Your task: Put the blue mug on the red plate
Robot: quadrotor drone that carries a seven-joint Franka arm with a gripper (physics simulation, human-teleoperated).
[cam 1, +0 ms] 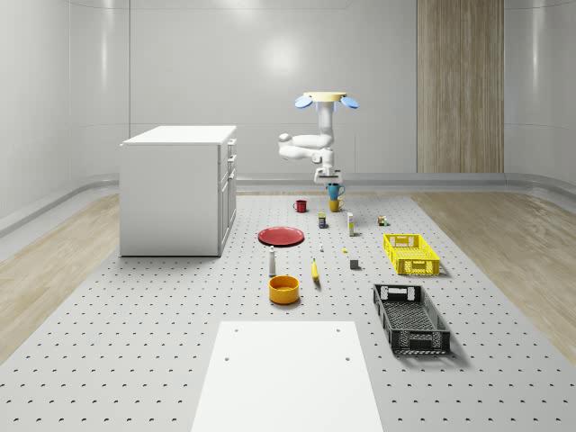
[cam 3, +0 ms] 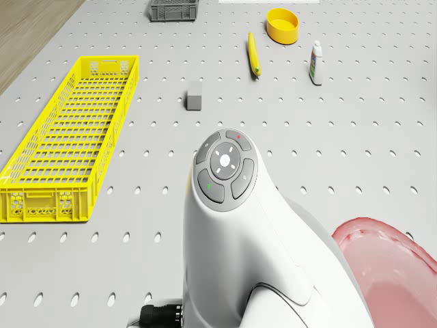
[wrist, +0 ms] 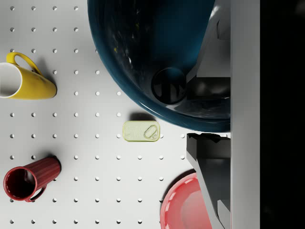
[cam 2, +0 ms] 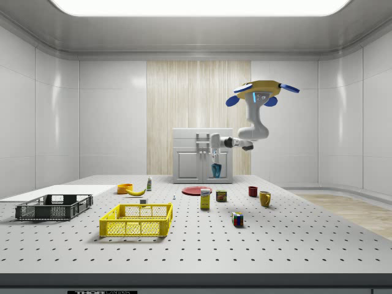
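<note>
1. Hovering above the pegboard table (cam 1: 135,324), beyond the plate (cam 1: 281,236): drone (cam 1: 325,99).
2. Hanging clear above the table, behind the plate: mug (cam 1: 335,190) in gripper (cam 1: 329,185).
3. Just behind the plate: second mug (cam 1: 301,205).
4. In front of the plate: bottle (cam 1: 272,262), then bowl (cam 1: 283,289).
5. To the plate's whole-scene right: two crates (cam 1: 410,253).

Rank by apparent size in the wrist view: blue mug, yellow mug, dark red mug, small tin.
1. blue mug, by far the largest, though it is held right at the camera.
2. yellow mug and dark red mug: too alike to rank.
3. small tin.
</note>
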